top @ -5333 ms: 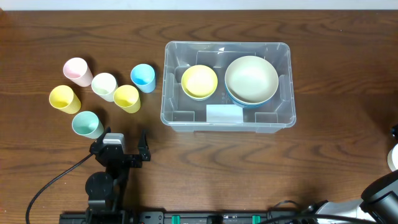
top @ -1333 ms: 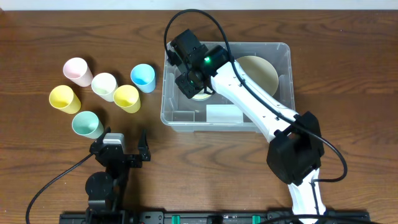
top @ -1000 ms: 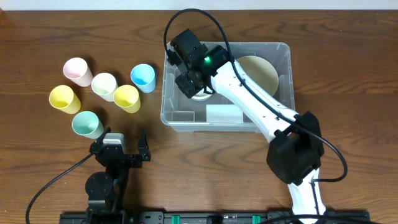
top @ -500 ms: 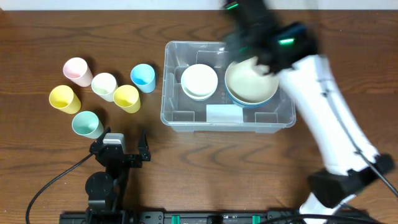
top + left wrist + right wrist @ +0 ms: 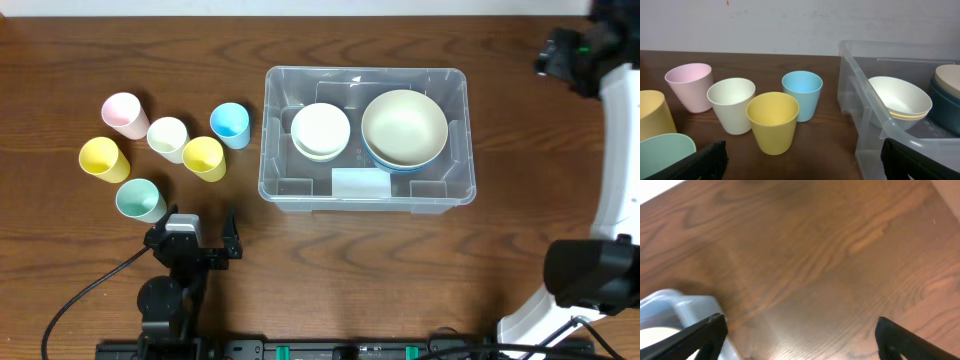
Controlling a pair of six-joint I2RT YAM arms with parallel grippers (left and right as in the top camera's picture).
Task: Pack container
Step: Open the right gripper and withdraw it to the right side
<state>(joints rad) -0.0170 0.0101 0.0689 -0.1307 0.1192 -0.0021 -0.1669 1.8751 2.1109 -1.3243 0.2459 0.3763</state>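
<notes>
The container [image 5: 366,72] is sitting mid-table with bowls [image 5: 320,130] nesting inside to save room — the left gripper [image 5: 804,150] is gaping empty by the cups [image 5: 167,134], the right gripper [image 5: 801,327] is hanging open over bare wood.

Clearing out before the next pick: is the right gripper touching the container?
Apart. The overhead view shows the right gripper beyond the container's right rim, with table showing between them.

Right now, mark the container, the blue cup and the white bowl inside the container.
container [image 5: 440,203], overhead view, on its near rim.
blue cup [image 5: 801,100], left wrist view, on its outer wall.
white bowl [image 5: 320,128], overhead view, on its inner hollow.
</notes>
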